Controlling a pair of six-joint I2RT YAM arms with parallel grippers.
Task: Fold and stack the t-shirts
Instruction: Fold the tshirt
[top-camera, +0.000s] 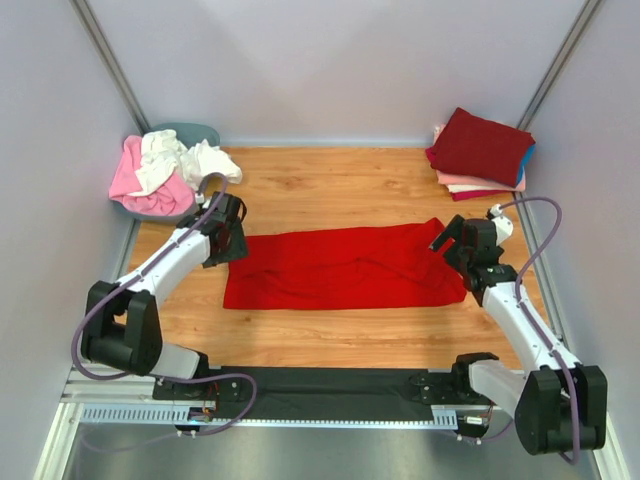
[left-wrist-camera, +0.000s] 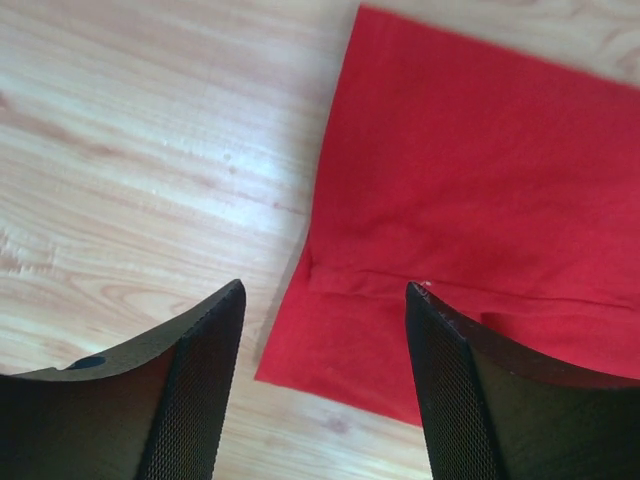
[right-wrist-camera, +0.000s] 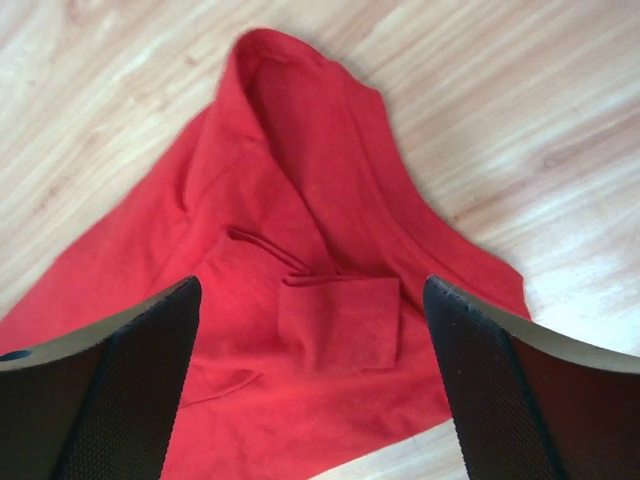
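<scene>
Between my left claw (left-wrist-camera: 322, 295) and my right claw (right-wrist-camera: 310, 290), the bright red t-shirt (top-camera: 345, 268) lies flat on the surface (top-camera: 330, 195) as a long band, its axis running from one claw to the other. Both claws hover wide and empty, each over its own end, so neither arm is nearer overall; the folded stack (top-camera: 482, 152) lies beyond my right claw.

Soft cloth, hard wood
The red t-shirt (left-wrist-camera: 470, 180) is matt, creased cloth; the table (left-wrist-camera: 150, 150) under the left gripper (left-wrist-camera: 325, 290) is faintly glossy wood; its fingers (left-wrist-camera: 200, 400) are black, finely meshed.
</scene>
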